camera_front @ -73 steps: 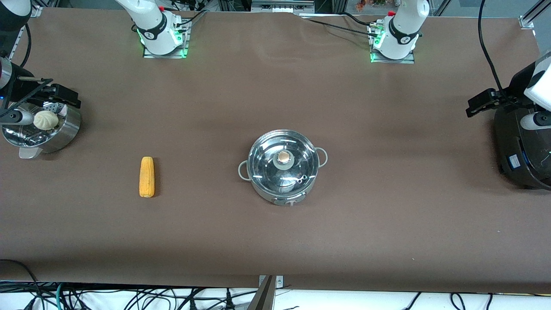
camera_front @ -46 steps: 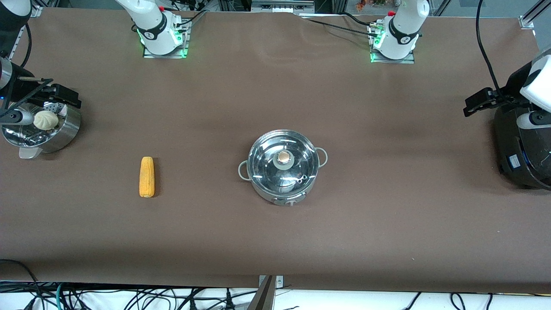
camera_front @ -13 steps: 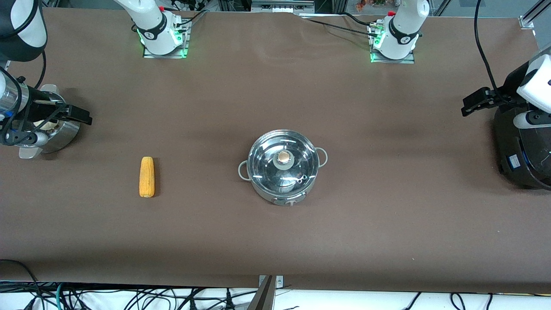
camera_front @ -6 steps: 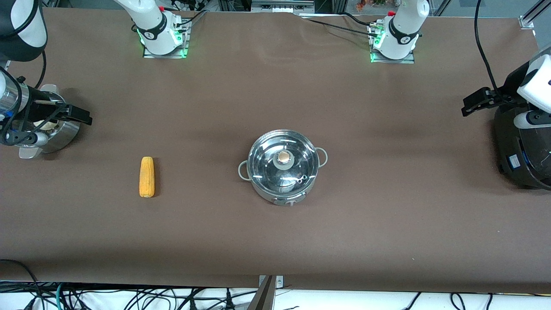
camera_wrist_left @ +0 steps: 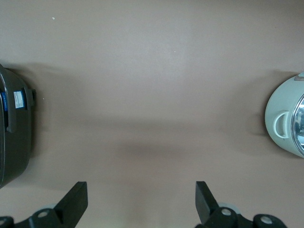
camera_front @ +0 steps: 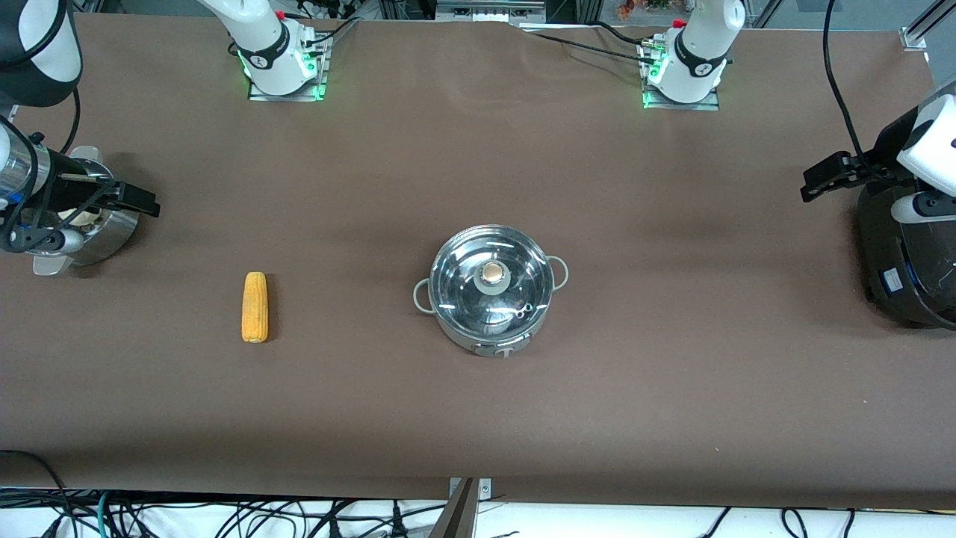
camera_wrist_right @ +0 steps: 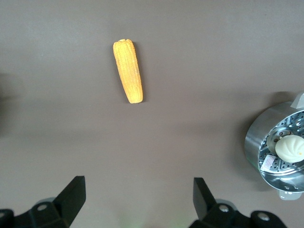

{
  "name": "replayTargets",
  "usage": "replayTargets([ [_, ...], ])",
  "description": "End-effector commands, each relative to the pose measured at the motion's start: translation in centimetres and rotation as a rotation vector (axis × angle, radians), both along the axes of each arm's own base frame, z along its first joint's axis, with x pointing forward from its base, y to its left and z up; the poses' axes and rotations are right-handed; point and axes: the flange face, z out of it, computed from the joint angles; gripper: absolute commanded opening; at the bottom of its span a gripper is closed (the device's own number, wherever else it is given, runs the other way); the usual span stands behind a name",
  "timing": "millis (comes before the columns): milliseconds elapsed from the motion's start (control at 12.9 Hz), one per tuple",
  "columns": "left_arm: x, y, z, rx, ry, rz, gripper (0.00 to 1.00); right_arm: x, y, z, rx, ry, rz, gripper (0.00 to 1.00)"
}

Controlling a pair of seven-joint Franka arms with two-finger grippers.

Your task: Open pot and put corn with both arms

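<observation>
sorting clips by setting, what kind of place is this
Likely a robotics lab staged as a kitchen: two bolted arm bases on a cloth-covered table, loose cables along its edge, and a pot and corn.

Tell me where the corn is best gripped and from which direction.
Grip the corn at its middle, coming straight down with the fingers across its narrow width. It lies flat on the table, long axis running toward the camera, with bare cloth around it. The right end effector, open, is probably best placed.

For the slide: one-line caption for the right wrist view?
Right gripper, fingers open, above bare table, with the corn lying ahead and the steamer basket holding a bun at the edge.
</observation>
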Motion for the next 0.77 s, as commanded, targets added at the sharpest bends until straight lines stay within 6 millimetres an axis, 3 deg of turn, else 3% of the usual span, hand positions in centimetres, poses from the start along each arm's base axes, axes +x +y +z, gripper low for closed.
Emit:
replayTargets([
  [0,-0.56,-0.24,0.58,-0.002,-0.009,0.001,1.0,0.15,0.05,0.6,-0.009,-0.012,0.016,1.0],
  [697,-0.35,-0.24,0.61,0.001,-0.013,0.0,1.0,0.15,0.05,0.6,-0.009,-0.012,0.019,1.0],
])
